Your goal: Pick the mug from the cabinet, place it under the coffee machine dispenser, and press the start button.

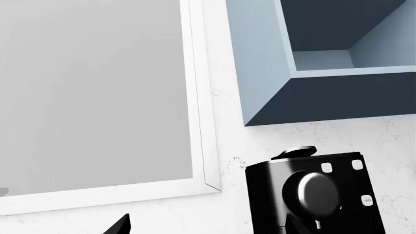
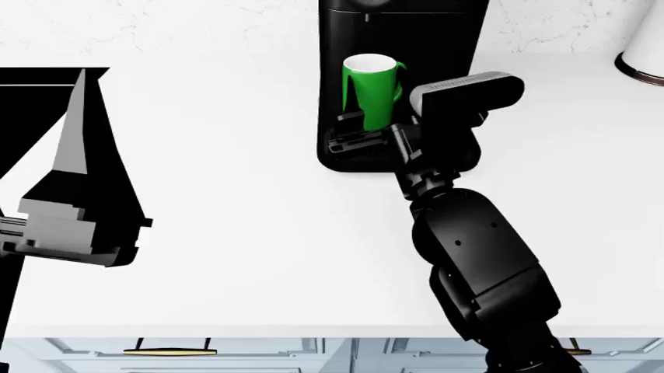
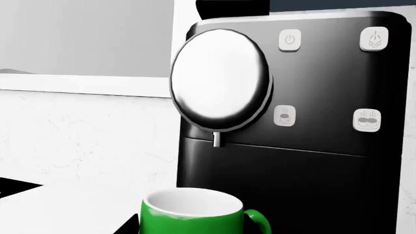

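Nearest, the black right gripper (image 2: pixel 363 140) apparently gripped the tall green mug (image 2: pixel 369 89) on the drip tray beneath the silver oval dispenser (image 3: pixel 219 87); a careless withdrawal could topple it.

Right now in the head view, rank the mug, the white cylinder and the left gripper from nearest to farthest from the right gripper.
1. Mug: right at the right gripper, on the machine's drip tray.
2. White cylinder: far right corner of the counter.
3. Left gripper: far left, across the bare counter.
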